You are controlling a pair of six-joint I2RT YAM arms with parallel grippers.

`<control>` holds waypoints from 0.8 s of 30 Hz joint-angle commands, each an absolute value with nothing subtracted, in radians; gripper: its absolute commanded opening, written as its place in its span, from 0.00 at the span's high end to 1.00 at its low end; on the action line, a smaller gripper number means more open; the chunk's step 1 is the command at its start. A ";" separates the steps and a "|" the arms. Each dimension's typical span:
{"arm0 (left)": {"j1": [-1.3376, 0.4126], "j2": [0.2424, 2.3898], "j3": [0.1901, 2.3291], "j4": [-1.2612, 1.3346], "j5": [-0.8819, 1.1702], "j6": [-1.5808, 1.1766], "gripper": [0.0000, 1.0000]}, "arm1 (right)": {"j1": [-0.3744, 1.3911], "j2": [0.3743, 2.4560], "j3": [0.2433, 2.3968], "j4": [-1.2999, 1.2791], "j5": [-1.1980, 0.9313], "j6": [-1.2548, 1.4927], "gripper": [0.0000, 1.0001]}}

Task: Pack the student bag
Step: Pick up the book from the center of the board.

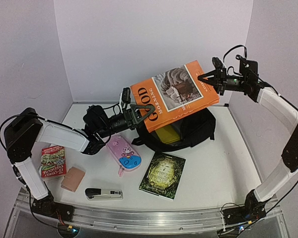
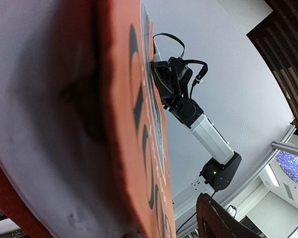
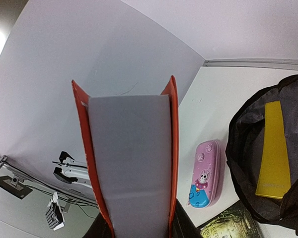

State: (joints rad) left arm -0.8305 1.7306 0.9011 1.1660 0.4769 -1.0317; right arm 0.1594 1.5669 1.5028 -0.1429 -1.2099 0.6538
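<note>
Red at the far left, a small book [image 1: 53, 161] lay flat on the table [image 1: 228, 153], with a stapler [image 1: 103, 193], a pink pencil case [image 1: 123, 152] and a green book [image 1: 162, 174] beside it. All were outside the bag, so probably not yet packed.

The left gripper [image 1: 137, 112] sat at the lower left corner of the orange book [image 1: 176, 94]. Its fingers were spread, and the one finger [image 2: 219, 218] visible in the wrist view stood clear of the cover. It seemed to be steadying or guiding that end, not gripping it.

The orange book hung tilted in the air, directly above the bag [image 1: 201, 130]. The bag lay at mid-table with its mouth gaping and a yellow book [image 1: 165, 135] already inside, which suggested the orange book was lined up to go in.

The right gripper [image 1: 208, 78] was clamped on the book's upper right edge and carried its weight. With one pinch on a heavy book, it could swing or slip on the way down.
</note>
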 commanded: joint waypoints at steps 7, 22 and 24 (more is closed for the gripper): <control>-0.808 1.682 0.897 1.260 0.483 -1.054 0.25 | 0.168 1.515 1.505 -0.081 -1.262 0.681 0.73; -0.808 1.715 0.878 1.389 0.492 -1.088 0.77 | 0.179 1.537 1.478 -0.073 -1.193 0.684 0.41; -0.807 1.679 0.839 1.363 0.470 -1.068 0.81 | 0.172 1.553 1.489 -0.120 -1.122 0.649 0.29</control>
State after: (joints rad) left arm -0.8096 1.7420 0.8722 1.2759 0.4870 -1.0978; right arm 0.1756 1.5627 1.4674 -0.1152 -1.2334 0.6806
